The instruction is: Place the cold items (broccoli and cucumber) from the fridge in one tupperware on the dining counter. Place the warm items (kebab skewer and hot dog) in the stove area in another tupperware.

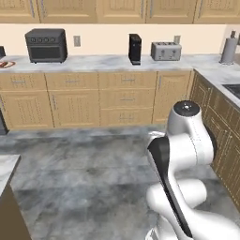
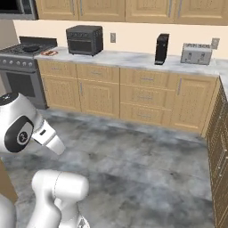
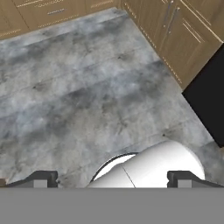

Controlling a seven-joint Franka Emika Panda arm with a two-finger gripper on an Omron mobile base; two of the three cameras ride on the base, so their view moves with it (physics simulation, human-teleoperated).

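Kitchen interior, robot standing mid-floor on grey marbled floor [image 1: 84, 168].

Robot arm [image 1: 185, 154]: white, folded upright over the base, well apart from every cabinet front. End effector [image 3: 113, 179]: seen in the hand view pointing down at bare floor, its two dark fingertips [image 3: 41, 178] set wide apart, released, nothing between them.

Back table [image 1: 108, 62]: pale marbled top over wooden drawers and doors. On it, left to right in the left base view: black toaster oven [image 1: 46, 45]; tall black appliance [image 1: 135, 48], upright, near the middle; silver toaster [image 1: 166, 51] just right of it; a grey roll on a stand [image 1: 228, 50] at the far right corner. A wall outlet [image 1: 77, 41] sits between toaster oven and black appliance.

Stove [image 2: 24, 55]: seen in the right base view at the left end of the table run, dark burners on top, oven door below. A plate [image 2: 49, 53] with something reddish on it lies just beside the stove on the table; too small to tell whether it is the kebab skewer or the hot dog.

Side cabinets [image 1: 220, 126]: darker wood run along the right, with a sink edge [image 1: 233, 89] in the table above.

Corner of a second table [image 1: 7, 168] juts in at the lower left of the left base view.

Upper cabinets [image 1: 122, 10] run above the back wall.
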